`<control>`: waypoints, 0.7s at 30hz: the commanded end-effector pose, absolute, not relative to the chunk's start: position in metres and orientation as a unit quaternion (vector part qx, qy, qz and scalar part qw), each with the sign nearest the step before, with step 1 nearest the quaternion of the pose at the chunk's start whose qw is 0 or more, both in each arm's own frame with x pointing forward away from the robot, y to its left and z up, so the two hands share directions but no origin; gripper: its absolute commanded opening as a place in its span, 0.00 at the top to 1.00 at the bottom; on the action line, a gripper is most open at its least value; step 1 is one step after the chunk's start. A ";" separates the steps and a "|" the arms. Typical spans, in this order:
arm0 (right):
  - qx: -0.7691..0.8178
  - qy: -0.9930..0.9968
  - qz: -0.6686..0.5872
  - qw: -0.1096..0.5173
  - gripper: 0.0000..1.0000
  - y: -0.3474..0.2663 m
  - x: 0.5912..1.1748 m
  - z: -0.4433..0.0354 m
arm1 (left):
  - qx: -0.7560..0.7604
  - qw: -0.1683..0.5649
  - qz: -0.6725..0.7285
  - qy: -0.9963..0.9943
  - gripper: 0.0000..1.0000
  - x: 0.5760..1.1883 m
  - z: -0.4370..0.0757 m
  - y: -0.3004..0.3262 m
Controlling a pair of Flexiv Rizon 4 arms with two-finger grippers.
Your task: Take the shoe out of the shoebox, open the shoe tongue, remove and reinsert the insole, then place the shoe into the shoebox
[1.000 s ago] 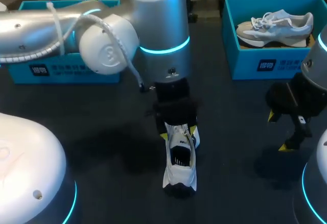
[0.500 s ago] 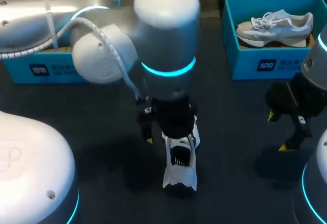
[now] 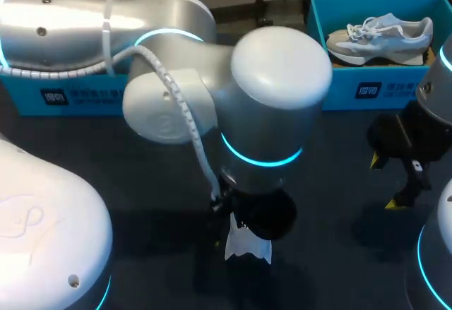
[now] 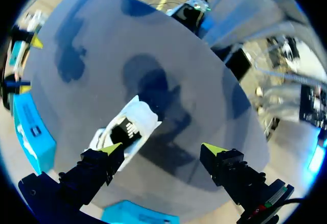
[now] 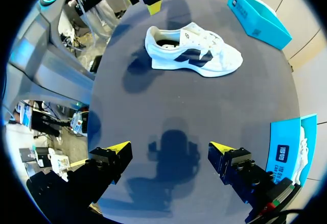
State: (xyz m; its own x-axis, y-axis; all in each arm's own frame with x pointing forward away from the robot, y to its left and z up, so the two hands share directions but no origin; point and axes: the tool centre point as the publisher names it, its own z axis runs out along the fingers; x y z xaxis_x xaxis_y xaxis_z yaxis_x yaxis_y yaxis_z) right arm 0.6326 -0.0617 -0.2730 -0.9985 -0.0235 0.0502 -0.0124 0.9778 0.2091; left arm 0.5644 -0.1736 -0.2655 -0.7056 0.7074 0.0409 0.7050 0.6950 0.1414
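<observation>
The counter (image 3: 141, 204) carries the white shoe (image 3: 247, 245), upright on its sole and well apart from the left shoebox (image 3: 70, 97). The left arm (image 3: 275, 91) hangs directly over it. The left tool (image 4: 162, 148) is spread and empty, one tip just beside the shoe's opening. The right tool (image 5: 169, 146) is spread, empty and well apart. Recommendation: steady the shoe with the right tool before drawing back the tongue.
</observation>
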 end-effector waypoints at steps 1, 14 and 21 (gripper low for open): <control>0.009 -0.994 -0.104 0.025 0.00 -0.062 0.632 -0.274 | 0.214 -0.030 0.044 0.975 0.00 0.557 -0.274 -0.180; 0.009 -0.994 -0.104 0.025 0.00 -0.062 0.632 -0.274 | 0.110 -0.023 -0.005 0.994 0.00 0.553 -0.291 -0.192; 0.009 -0.994 -0.104 0.025 0.00 -0.062 0.632 -0.274 | 0.080 -0.025 0.007 0.996 0.00 0.560 -0.313 -0.197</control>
